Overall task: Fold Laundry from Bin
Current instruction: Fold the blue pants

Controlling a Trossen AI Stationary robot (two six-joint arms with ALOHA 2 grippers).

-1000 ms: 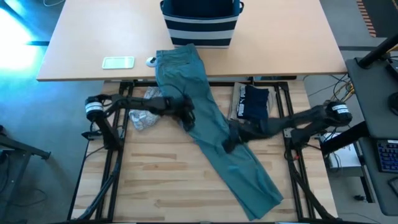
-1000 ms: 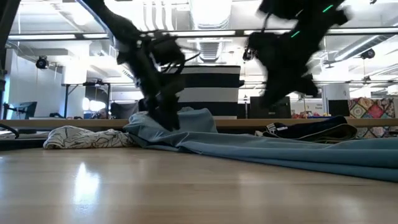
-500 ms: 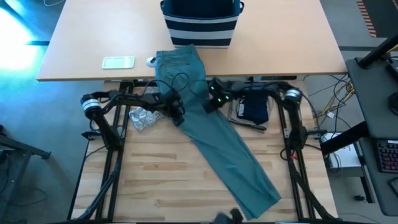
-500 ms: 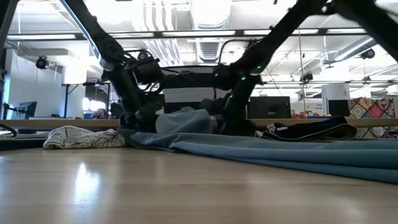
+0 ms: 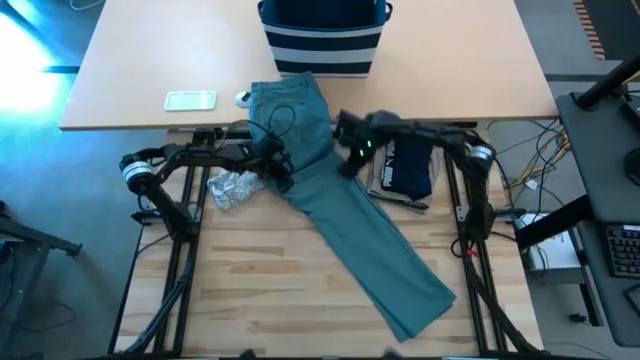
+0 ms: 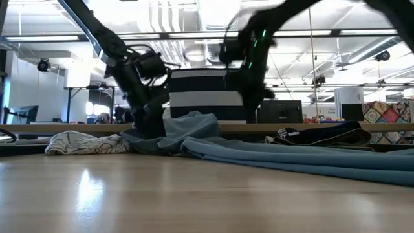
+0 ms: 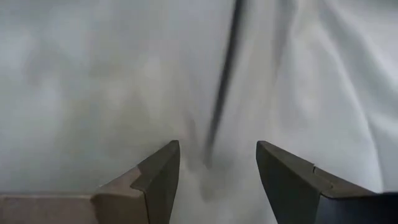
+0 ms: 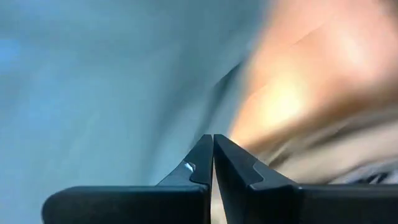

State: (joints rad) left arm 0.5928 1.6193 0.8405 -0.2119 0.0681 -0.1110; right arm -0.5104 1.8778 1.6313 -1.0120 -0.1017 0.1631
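The teal-green trousers [image 5: 365, 235] lie slantwise, their waist end [image 5: 285, 100] on the far light desk and their hem [image 5: 425, 310] near the front right. My left gripper [image 5: 283, 175] is down on their left edge. My right gripper [image 5: 345, 160] hovers shut above the right edge, clear of the cloth [image 6: 251, 97]. The striped navy bin [image 5: 325, 35] stands on the far desk. A navy garment with white print [image 5: 405, 165] lies to the right. A grey-white patterned garment [image 5: 232, 188] lies to the left. My left gripper has no fold of the teal trousers' left edge [image 7: 211, 165] between its two fingers, which stand well apart. The fingers slant down from the table's left. The cloth stays on the table and bunches into a hump [image 6: 194, 122] beside the gripper.
A flat pale-green device [image 5: 190, 100] and a small white object [image 5: 243, 98] lie on the far desk, left of the trousers. The wooden worktable [image 5: 250, 280] shows bare boards at the front left. Monitors and desks fill the room behind.
My right gripper has left the middle of the trouser leg and swung toward the far edge, turning as it went, still shut. My left gripper has moved toward the far left with the cloth. The trousers have bunched higher near the waist and the hem has crept farther.
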